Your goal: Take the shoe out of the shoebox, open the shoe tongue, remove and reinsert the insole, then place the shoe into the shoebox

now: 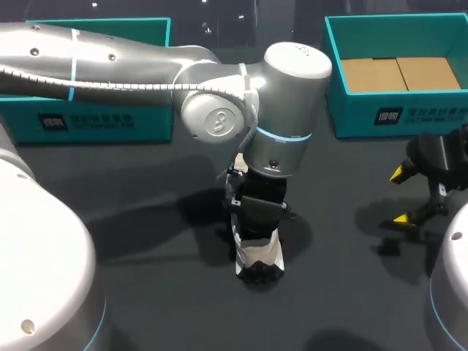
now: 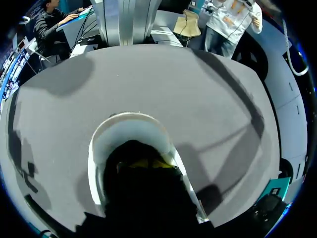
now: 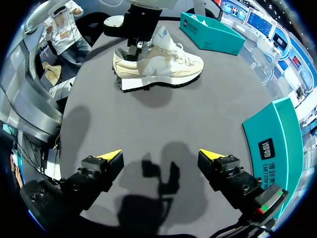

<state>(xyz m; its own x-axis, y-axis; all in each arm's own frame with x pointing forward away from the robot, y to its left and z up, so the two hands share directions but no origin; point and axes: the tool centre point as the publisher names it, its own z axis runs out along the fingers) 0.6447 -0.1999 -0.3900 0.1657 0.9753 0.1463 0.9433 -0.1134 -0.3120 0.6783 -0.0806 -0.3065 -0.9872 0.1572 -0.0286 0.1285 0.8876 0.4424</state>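
A cream and white sneaker (image 1: 257, 265) with a black sole stands upright on the dark table, mid-front. My left gripper (image 1: 257, 210) reaches down into its heel opening. In the left wrist view the white heel collar (image 2: 130, 124) curves around that gripper (image 2: 148, 163), whose yellow tips sit together in the dark inside; what they touch is hidden. The right wrist view shows the sneaker (image 3: 163, 67) side-on, with the left gripper (image 3: 137, 47) at its heel. My right gripper (image 1: 401, 196) hangs open and empty over the table at the right, well short of the sneaker (image 3: 161, 155).
The teal shoebox (image 1: 409, 113), open with a brown cardboard floor, stands at the back right, close beside my right gripper (image 3: 277, 144). A second teal box (image 1: 95, 117) stands at the back left, beyond the sneaker (image 3: 213, 34).
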